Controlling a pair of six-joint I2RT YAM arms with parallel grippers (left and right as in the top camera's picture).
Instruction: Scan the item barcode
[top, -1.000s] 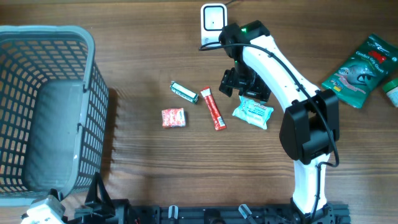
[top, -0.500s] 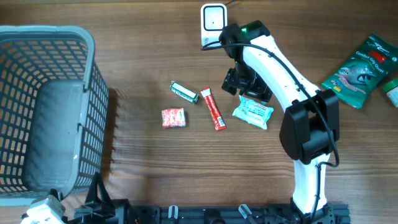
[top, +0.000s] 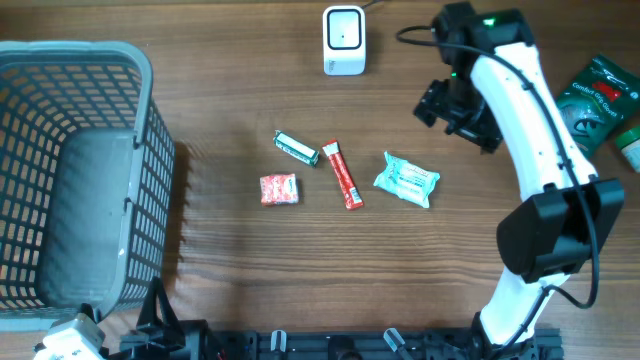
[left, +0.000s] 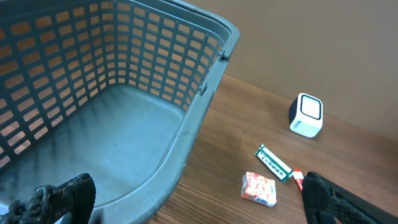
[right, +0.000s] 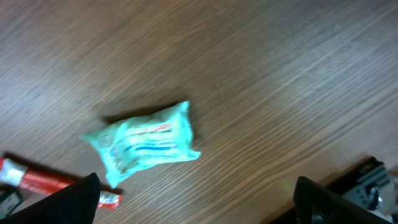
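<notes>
Right end effector (top: 452, 108) wide open, empty, right of scanner (top: 343, 40). Teal packet (top: 407, 180) lies flat on table (top: 220, 270), right of red stick (top: 343, 175). Recommend descending squarely, gripping across its short width

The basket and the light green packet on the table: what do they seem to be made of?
The basket is probably moulded plastic, grey-blue with a matte finish; its even lattice of holes and its smooth rim suggest this. The packet is probably thin plastic film, slightly glossy; it shows crimped ends, wrinkles and printed marks. Its contents cannot be seen.
</notes>
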